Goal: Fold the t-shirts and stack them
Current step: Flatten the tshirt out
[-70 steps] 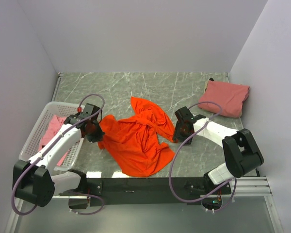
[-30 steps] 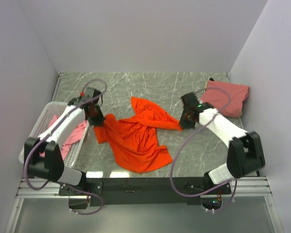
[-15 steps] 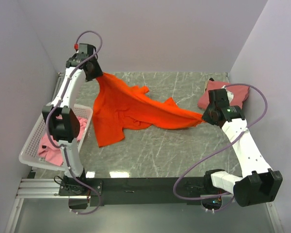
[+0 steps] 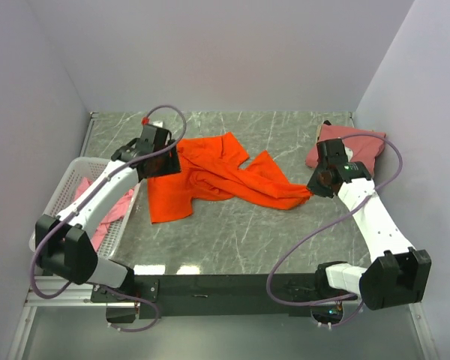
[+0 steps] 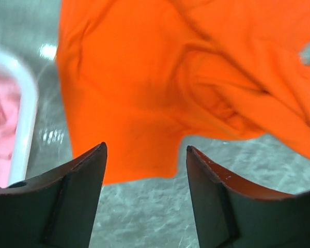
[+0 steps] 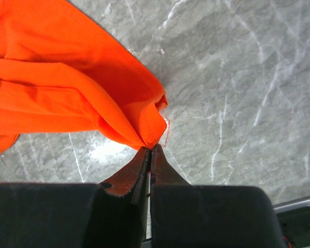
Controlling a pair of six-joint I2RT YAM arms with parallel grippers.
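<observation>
A bright orange t-shirt [image 4: 210,180] lies crumpled and stretched across the middle of the table. My left gripper [image 4: 165,163] hovers over its left part, open, with nothing between its fingers [image 5: 80,199]; in the left wrist view the gripper [image 5: 144,150] sits above the orange cloth [image 5: 144,93]. My right gripper [image 4: 313,187] is shut on the shirt's right corner, which shows pinched at the tips [image 6: 153,146] with the orange t-shirt [image 6: 67,98] trailing away to the left. A folded salmon-pink t-shirt [image 4: 352,150] rests at the back right. A lighter pink t-shirt [image 4: 97,217] lies in the basket.
The white perforated basket [image 4: 60,196] stands at the left table edge, its rim [image 5: 26,113] close to the orange shirt's hem. Walls enclose the table at the back and on both sides. Grey marble surface [image 4: 285,240] shows in front of the shirt.
My left gripper opened and let the orange shirt go, then came down from high at the back left. The shirt's left part dropped onto the table. The right gripper keeps its hold.
</observation>
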